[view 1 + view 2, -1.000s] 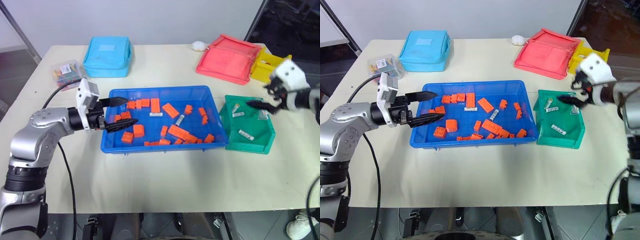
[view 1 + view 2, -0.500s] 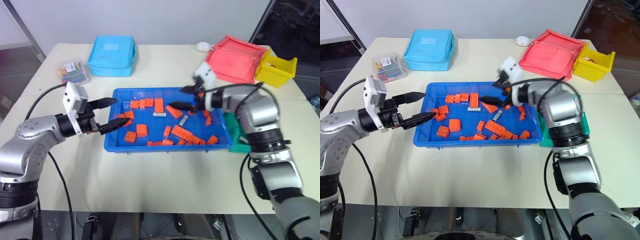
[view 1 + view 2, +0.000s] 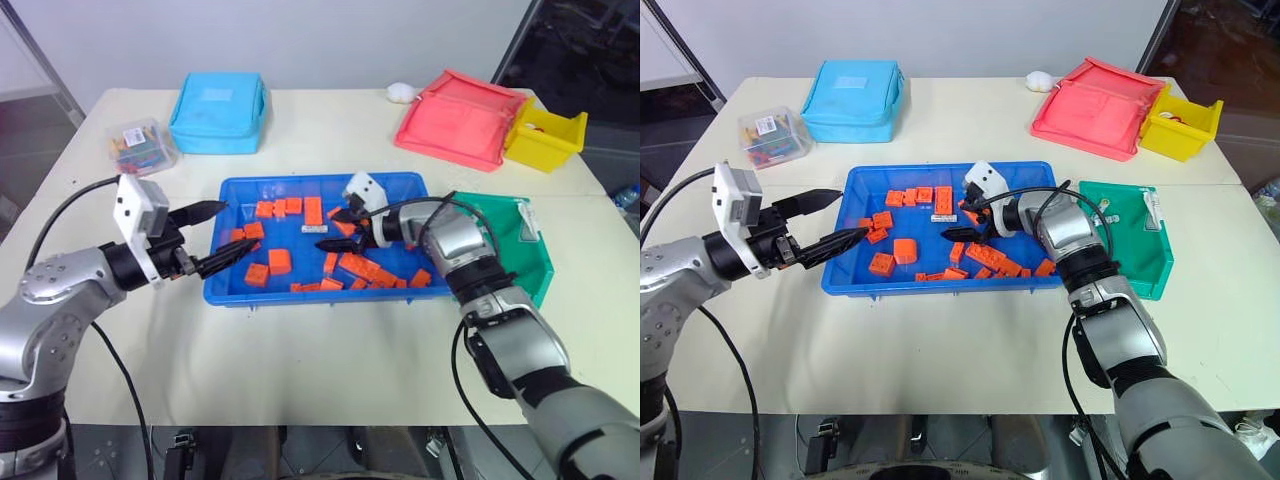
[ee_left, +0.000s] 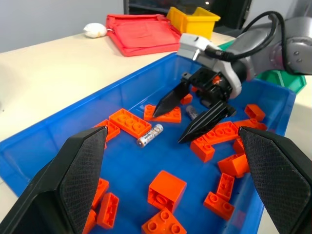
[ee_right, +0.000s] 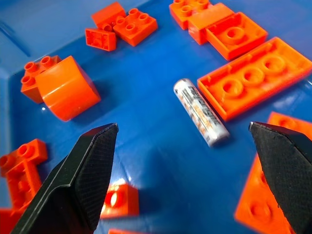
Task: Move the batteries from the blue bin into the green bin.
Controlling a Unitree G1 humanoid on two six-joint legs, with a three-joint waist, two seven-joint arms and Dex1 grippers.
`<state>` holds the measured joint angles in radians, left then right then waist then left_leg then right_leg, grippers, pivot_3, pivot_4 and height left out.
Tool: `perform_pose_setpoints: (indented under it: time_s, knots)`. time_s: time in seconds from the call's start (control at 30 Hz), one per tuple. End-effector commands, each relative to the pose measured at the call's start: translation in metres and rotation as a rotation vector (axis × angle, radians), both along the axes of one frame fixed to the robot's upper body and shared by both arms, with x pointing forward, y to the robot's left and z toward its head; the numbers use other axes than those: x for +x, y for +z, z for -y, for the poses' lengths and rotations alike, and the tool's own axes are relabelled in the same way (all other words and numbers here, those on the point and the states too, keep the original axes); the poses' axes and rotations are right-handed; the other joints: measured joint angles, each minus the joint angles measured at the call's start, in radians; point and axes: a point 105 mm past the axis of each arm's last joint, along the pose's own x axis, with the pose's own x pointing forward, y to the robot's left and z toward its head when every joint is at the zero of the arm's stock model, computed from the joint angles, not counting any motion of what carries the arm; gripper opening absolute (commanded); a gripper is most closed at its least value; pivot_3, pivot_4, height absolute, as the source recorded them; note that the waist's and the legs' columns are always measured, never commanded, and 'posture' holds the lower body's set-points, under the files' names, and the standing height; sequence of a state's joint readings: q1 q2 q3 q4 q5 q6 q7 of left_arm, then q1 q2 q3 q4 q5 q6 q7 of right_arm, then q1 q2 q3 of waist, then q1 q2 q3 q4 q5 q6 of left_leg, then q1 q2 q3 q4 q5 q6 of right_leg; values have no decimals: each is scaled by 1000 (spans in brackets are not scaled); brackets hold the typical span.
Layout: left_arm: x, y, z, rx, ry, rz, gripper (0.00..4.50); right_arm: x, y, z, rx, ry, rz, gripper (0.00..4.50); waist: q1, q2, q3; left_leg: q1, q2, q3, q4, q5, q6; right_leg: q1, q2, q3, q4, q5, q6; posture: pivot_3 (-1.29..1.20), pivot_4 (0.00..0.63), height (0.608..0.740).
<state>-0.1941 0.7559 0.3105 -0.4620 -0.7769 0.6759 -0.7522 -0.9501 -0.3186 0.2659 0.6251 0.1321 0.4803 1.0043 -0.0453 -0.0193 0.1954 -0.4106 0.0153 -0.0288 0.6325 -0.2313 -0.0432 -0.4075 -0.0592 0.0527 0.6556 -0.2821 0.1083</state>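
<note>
The blue bin [image 3: 240, 290] sits mid-bench, strewn with orange bricks [image 3: 278, 261]. The right gripper [image 4: 191, 113] hangs inside it with fingers spread wide and nothing between them, tips aimed at a battery [image 5: 201, 111] that lies flat on the bin floor just beside a long flat brick [image 5: 253, 75]. A second battery [image 4: 191, 111] is partly hidden behind that gripper's fingers. The left gripper [image 3: 215, 235] is level at the bin's left rim, spread too and empty, one finger above the rim and one reaching just inside. The green bin [image 3: 530, 262] stands just beside the blue bin's right end, toward the bench's right edge; the right arm hides much of it.
</note>
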Motion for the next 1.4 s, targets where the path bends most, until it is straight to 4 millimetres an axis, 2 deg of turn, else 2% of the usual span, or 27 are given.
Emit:
perform_pose_setpoints:
  time_s: [0.03, 0.3, 0.33, 0.4, 0.47, 0.5, 0.53, 0.63, 0.9, 1.0, 1.17, 1.27, 1.3, 1.4]
  knots:
    - [-5, 11, 1, -8, 8, 48, 4500, 6, 10, -7, -2, 22, 51, 4413, 1, 0, 0, 0, 0, 0, 0, 0, 0, 0, 0, 0, 0, 0, 0, 0, 150, 740]
    - [-6, 12, 3, -9, 11, 45, 4500, 7, -8, -2, -70, 33, 38, 4413, 1, 0, 0, 0, 0, 0, 0, 0, 0, 0, 0, 0, 0, 0, 0, 0, 150, 740]
    - [-7, 12, 3, -7, 4, 42, 4500, 6, -9, -2, -75, 34, 37, 4185, 1, 0, 0, 0, 0, 0, 0, 0, 0, 1, 0, 0, 0, 0, 0, 0, 150, 740]
    - [-9, 12, 4, 2, -12, 32, 4500, 5, -10, -2, -82, 41, 32, 3560, 0, 0, 0, 1, 0, 0, 0, 0, 0, 1, 0, 0, 0, 0, 0, 0, 150, 740]
    - [-10, 13, 3, 13, -20, 27, 4500, 4, -11, -3, -86, 49, 29, 2564, 0, 0, 0, 1, 0, 0, 0, 0, 0, 1, 0, 0, 0, 0, 0, 0, 150, 740]
    - [-10, 13, 2, 18, -22, 26, 4500, 4, -11, -3, -86, 51, 28, 2243, 0, 0, 0, 1, 0, 0, 0, 0, 0, 1, 0, 0, 0, 0, 0, 0, 150, 740]
    - [-10, 14, 2, 22, -22, 27, 4500, 4, -10, -3, -85, 52, 28, 1603, 0, 0, 0, 1, 0, 0, 0, 0, 0, 1, 0, 0, 0, 0, 0, 0, 150, 740]
    - [-9, 16, 1, 28, -23, 30, 4500, 4, -10, -5, -77, 49, 27, 71, 0, 0, 0, 1, 0, 0, 0, 0, 0, 1, 0, 0, 0, 0, 0, 0, 150, 740]
    - [-8, 14, 1, 26, -24, 28, 4500, 9, -3, -6, -71, 20, 49, 28, 0, 0, 0, 1, 0, 0, 0, 0, 0, 1, 0, 0, 0, 0, 0, 0, 150, 740]
    - [-8, 14, 3, 23, -29, 28, 4500, 13, 7, -3, -66, 5, 78, 28, 0, 0, 0, 1, 0, 0, 0, 0, 0, 1, 0, 0, 0, 0, 0, 0, 150, 740]
    - [-9, 12, 7, 25, -69, 19, 4500, 15, 51, 11, -21, -14, 158, 28, 3, 0, 0, 0, -1, 0, 0, 0, 0, 1, -1, 0, 0, 0, 0, 0, 150, 740]
    - [-8, 14, 17, 10, -138, 15, 4500, 5, 110, 44, 24, -55, 238, 28, 6, 1, 1, 0, -1, 0, 0, 0, 0, 0, -1, 0, 0, 0, 0, 0, 150, 740]
    - [-6, 15, 19, 1, -154, 17, 4500, 1, 122, 54, 27, -71, 255, 28, 13, 1, 1, 0, -1, 0, 0, 0, 0, 0, -1, 0, 0, 0, 0, 0, 150, 740]
    - [-3, 21, 27, -37, -217, 16, 4500, -10, 139, 87, -18, -143, 292, 28, 12, 1, 0, -1, -1, 0, 0, 0, 0, 0, -1, 0, 0, 0, 0, 0, 150, 740]
